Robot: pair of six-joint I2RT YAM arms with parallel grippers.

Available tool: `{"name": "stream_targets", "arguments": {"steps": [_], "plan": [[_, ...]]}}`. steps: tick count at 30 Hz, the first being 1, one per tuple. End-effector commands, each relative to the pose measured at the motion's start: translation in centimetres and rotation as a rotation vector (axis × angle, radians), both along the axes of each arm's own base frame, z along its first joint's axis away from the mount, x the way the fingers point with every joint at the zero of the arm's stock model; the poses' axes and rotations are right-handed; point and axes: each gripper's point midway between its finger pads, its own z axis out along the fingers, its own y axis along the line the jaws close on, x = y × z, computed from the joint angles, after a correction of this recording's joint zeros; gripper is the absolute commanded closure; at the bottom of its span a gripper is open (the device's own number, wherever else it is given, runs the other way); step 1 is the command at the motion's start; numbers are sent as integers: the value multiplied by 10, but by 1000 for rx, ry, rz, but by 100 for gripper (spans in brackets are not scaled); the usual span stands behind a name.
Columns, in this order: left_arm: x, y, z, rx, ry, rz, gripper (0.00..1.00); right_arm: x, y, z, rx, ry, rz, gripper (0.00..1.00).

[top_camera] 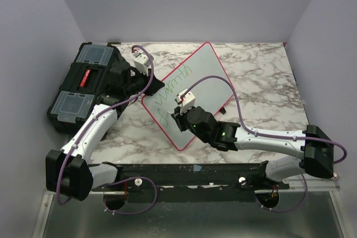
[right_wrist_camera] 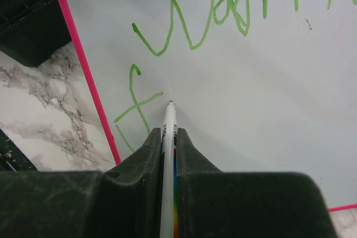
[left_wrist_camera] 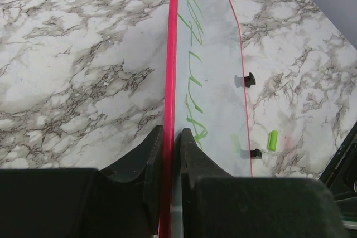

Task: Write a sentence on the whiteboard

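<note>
On the marbled surface (top_camera: 268, 76) — glossy white with grey veining, plain grey walls on three sides. Bare marble shows right of and beyond the board, out to the walls.

Black toolbox (top_camera: 78, 90): blocky plastic, clear lid compartments, red strip on top. It sits at the left wall, close to the board's left corner, so that side is tight.

whiteboard (top_camera: 203, 73): flat, smooth white face, thin red-pink rim, rounded corners. It stands tilted mid-surface, turned diagonally like a diamond. Two small black tabs (left_wrist_camera: 249, 79) stick out at its near-right rim.

left arm (top_camera: 95, 126) reaches past the toolbox. The left jaws are clamped on the pink rim, one finger on each side of the board edge.

right arm (top_camera: 268, 137) comes in low from the right, wrist over the board's near corner. The right jaws are closed on a slim white marker (right_wrist_camera: 168, 121) with a rainbow band on the barrel. Its tip is at the board face, just off the end of the "f" crossbar.

sentence (right_wrist_camera: 237, 18): thin green strokes — "warmth" on the first line, a lone "f" below it.

Small green cap (left_wrist_camera: 272, 140), a short cylinder, lies on the marble just beyond the board's near-right rim.
</note>
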Motion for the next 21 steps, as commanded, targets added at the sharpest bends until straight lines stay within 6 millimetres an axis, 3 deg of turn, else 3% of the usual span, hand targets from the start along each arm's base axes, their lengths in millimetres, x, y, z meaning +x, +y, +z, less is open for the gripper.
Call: {"name": "stream_targets", "arguments": {"steps": [1,21], "plan": [[3,6,4,49,-72,10,100,4,5,3,12,-5,-9,99],[3,6,4,48,-72,8,100,-9,-15,-44,-88,68,3,99]]}}
